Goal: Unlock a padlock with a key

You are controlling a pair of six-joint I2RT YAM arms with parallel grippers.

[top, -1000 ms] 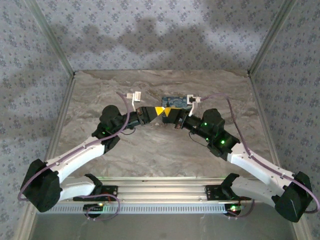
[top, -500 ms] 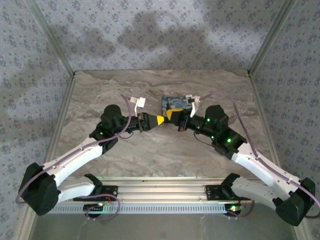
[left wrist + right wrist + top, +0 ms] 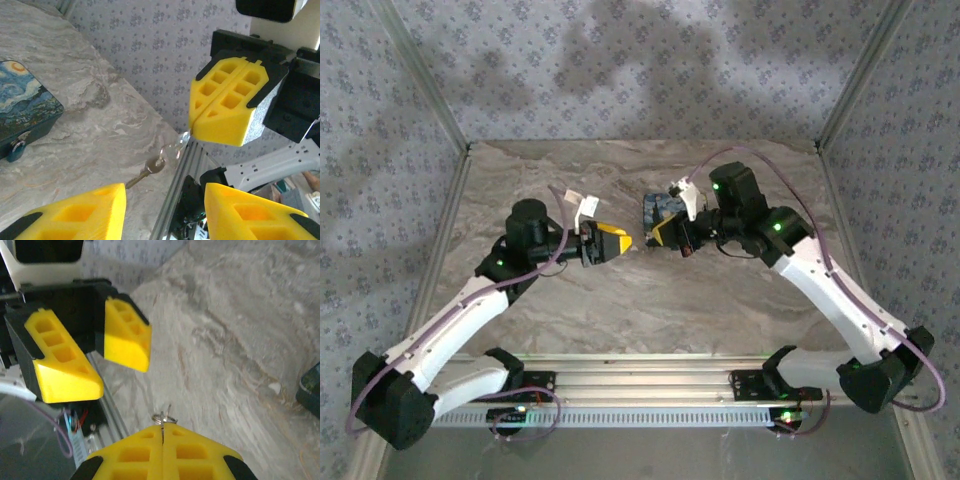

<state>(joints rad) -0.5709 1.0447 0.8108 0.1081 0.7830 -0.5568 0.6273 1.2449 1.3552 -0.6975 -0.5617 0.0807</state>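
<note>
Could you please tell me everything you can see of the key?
The key is small, slim and of pale, shiny metal, its bow threaded on a thin wire ring. The right hand is shut on a thin, flat piece of metal on that ring, so the key dangles from the yellow tips at a slant, blade pointing away from the hand. It hangs over the marbled table; its tip is well clear of the surface.
</note>
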